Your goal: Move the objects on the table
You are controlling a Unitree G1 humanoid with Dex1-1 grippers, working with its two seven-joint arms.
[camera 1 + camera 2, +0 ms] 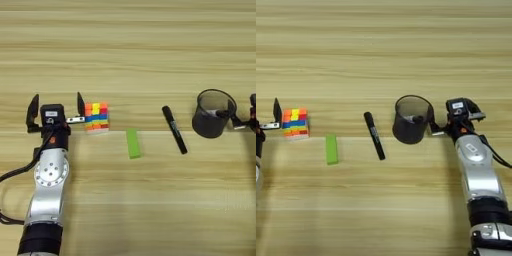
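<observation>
The multicoloured puzzle cube (96, 116) stands on the table at the left. My left gripper (56, 106) is open beside it; its right finger (80, 102) is just left of the cube, and nothing is between the fingers. The flat lime-green block (133, 143) lies right of the cube, nearer the front. Further right lies the black marker pen (174, 129), slanted. The black mesh pen cup (412, 120) stands upright at the right. My right gripper (425, 119) is at the cup's right rim, one finger inside the wall and one outside, open around it.
The light-tan wooden table (130, 55) stretches bare behind the row of objects. My left arm (49, 190) comes up from the lower left with a black cable beside it. My right arm (478, 175) comes up from the lower right.
</observation>
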